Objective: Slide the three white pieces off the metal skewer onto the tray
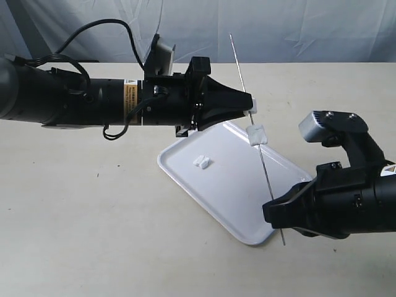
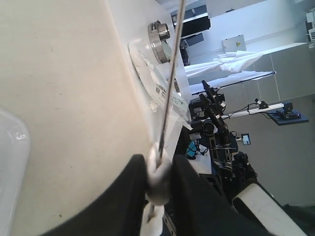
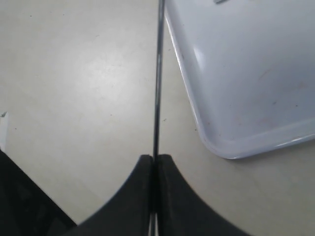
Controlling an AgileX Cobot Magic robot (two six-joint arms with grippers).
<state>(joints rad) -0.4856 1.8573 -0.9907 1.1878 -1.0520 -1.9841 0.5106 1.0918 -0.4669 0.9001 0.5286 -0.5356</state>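
Note:
The metal skewer [image 1: 244,83] slants over the tray [image 1: 229,189], its top end toward the backdrop. My right gripper [image 1: 276,210] is shut on its lower part, and the rod [image 3: 158,73] runs out from between the closed fingers [image 3: 155,161]. My left gripper [image 1: 252,107] is shut on one white piece [image 2: 158,178] threaded on the rod [image 2: 170,83]. A second white piece [image 1: 256,133] hangs on the skewer just below the left gripper. The third white piece [image 1: 202,162] lies loose on the tray. The left wrist view shows a corner of the tray [image 2: 12,162].
The beige table [image 1: 93,216] spreads around the tray, and a grey cloth backdrop [image 1: 278,25] hangs behind its far edge. The tray's rounded corner [image 3: 221,147] lies close beside my right gripper.

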